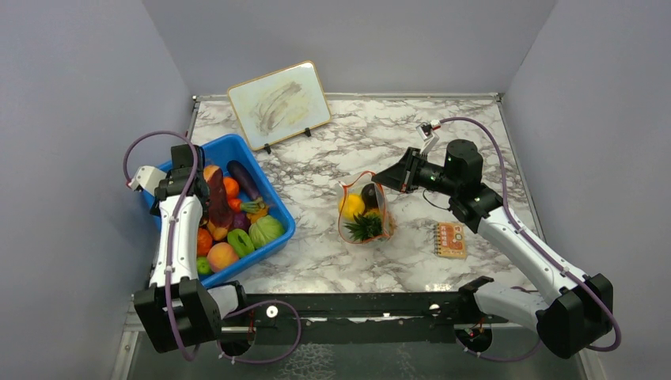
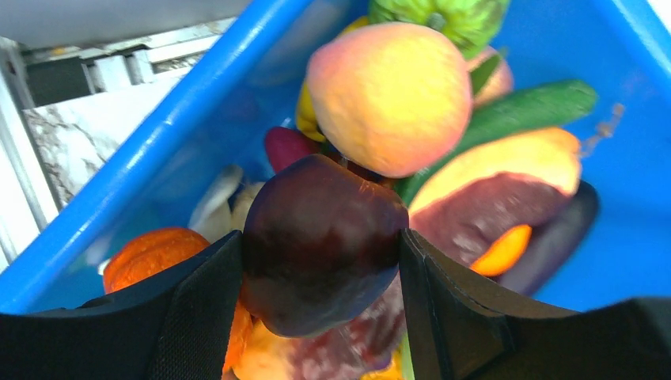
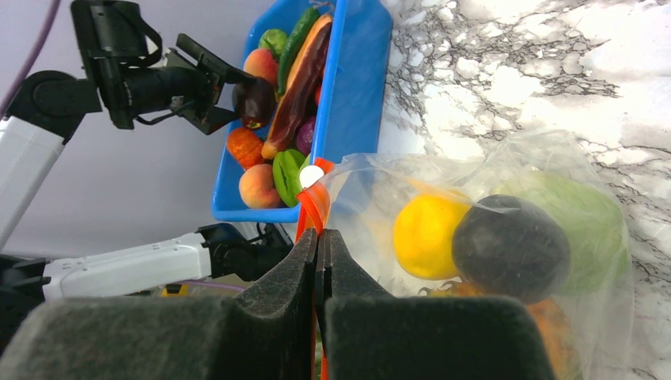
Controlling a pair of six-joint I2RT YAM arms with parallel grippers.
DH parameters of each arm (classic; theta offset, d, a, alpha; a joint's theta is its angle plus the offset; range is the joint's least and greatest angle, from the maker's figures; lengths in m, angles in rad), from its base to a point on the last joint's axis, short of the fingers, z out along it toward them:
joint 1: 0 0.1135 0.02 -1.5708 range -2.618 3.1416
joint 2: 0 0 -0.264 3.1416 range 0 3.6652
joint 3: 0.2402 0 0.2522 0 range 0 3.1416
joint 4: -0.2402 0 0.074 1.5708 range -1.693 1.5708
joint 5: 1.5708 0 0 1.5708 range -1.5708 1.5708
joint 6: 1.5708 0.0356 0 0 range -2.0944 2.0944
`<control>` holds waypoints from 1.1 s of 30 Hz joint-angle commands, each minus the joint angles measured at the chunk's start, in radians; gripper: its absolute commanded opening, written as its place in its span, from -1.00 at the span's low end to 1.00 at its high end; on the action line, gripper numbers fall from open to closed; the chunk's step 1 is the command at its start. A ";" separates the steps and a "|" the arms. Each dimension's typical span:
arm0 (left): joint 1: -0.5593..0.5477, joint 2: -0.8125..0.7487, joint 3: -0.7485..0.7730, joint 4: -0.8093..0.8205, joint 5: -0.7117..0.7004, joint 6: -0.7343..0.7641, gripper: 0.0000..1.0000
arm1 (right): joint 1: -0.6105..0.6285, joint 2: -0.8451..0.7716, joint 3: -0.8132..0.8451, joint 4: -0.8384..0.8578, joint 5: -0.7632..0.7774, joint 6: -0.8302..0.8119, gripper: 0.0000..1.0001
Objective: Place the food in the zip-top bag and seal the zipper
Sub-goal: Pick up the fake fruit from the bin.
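The left gripper is closed around a dark purple fruit, just above the other food in the blue tub. The right gripper is pinched narrow on the orange-red zipper of the clear bag. The bag stands on the marble table with a yellow fruit inside.

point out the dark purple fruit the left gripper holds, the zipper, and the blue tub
dark purple fruit [image 2: 320, 241], left wrist view, its middle
zipper [image 3: 315, 204], right wrist view, curled orange-red part
blue tub [image 3: 356, 87], right wrist view, outer side wall
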 commanded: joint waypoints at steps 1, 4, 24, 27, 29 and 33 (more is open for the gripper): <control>0.004 -0.052 0.058 -0.009 0.135 0.045 -0.18 | 0.007 -0.017 0.005 0.036 0.017 -0.003 -0.98; -0.009 -0.063 0.082 0.009 0.188 0.086 -0.22 | 0.007 -0.015 -0.001 0.037 0.022 -0.001 -0.98; -0.244 -0.177 -0.077 0.508 0.875 0.318 -0.27 | 0.057 0.063 0.033 0.057 0.074 0.032 -0.98; -0.284 -0.185 -0.073 0.567 0.958 0.350 -0.27 | 0.058 0.079 0.048 0.055 0.078 0.030 -0.98; -0.306 -0.198 -0.082 0.615 1.013 0.365 -0.27 | 0.060 0.084 0.060 0.054 0.085 0.030 -0.98; -0.356 -0.225 -0.125 0.756 1.148 0.373 -0.26 | 0.062 0.100 0.080 0.052 0.092 0.033 -0.98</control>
